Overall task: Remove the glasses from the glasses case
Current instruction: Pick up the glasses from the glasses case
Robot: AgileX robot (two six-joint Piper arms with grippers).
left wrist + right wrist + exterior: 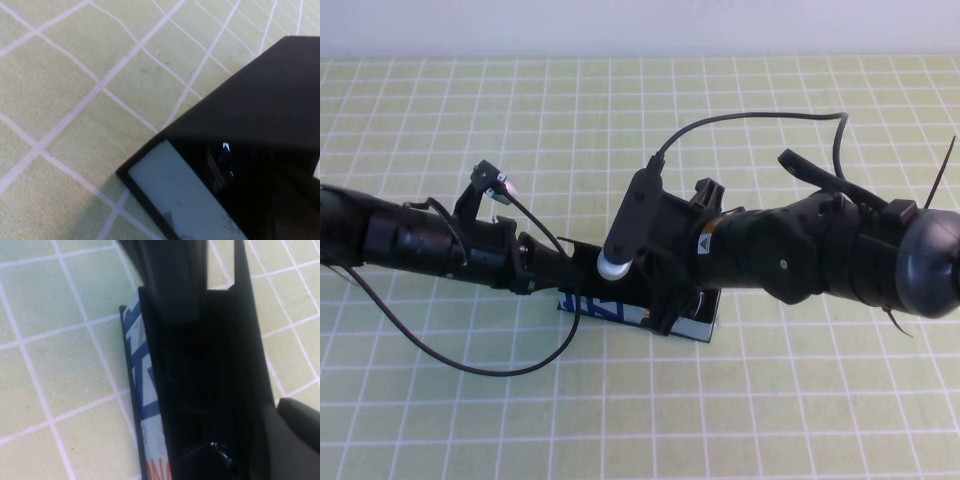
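Note:
The glasses case lies at the middle of the table, its white side with blue print facing me. Its black lid is raised, above the white end wall. My left gripper is at the case's left end, by the lid. My right gripper reaches down into the case from the right. In the right wrist view the case's printed side borders a dark interior. The glasses show there only as a dark rounded shape with a small glint. In the high view the arms hide them.
The green mat with a white grid covers the whole table. Black cables loop off both arms, one on the mat at the front left. A white wall runs along the table's far edge.

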